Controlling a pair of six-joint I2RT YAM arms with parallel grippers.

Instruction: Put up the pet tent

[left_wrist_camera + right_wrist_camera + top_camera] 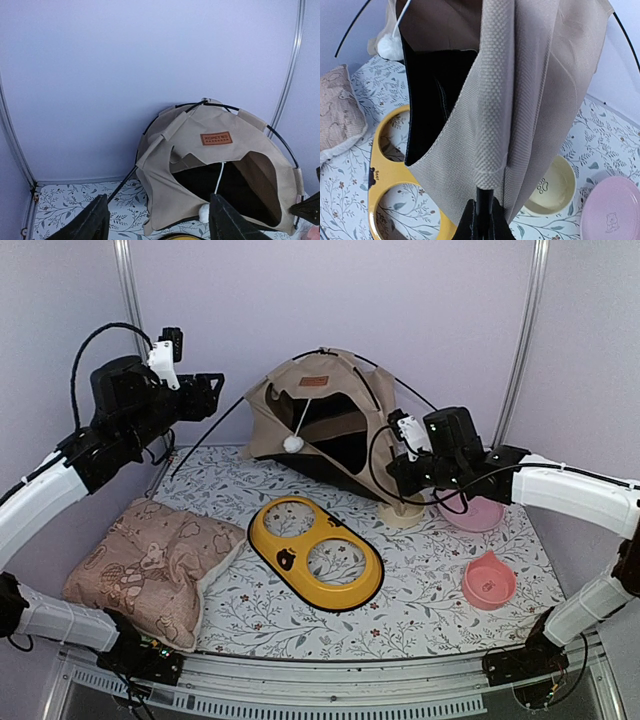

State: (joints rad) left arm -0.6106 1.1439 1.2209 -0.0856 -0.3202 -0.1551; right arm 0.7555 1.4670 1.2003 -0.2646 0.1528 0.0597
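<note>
Tan fabric pet tent (pixel 320 420) up in a dome at the back of the floral-patterned desk (pixel 430 610), doorway facing forward, just behind the yellow double-bowl tray (pixel 315 552). Right end effector (pixel 482 215) clamped shut on the tent's front right hem and pole, probably pinning that corner so the dome holds. Left end effector (pixel 159 202) partly open, empty, well apart to the left, seemingly lined up on the thin black pole (pixel 205 440) splayed out that side.

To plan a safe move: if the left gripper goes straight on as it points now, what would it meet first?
Probably the pet tent, at its tan side: the open left gripper faces it across free air. Depth is unclear, so the black pole slanting below might be touched first.
</note>
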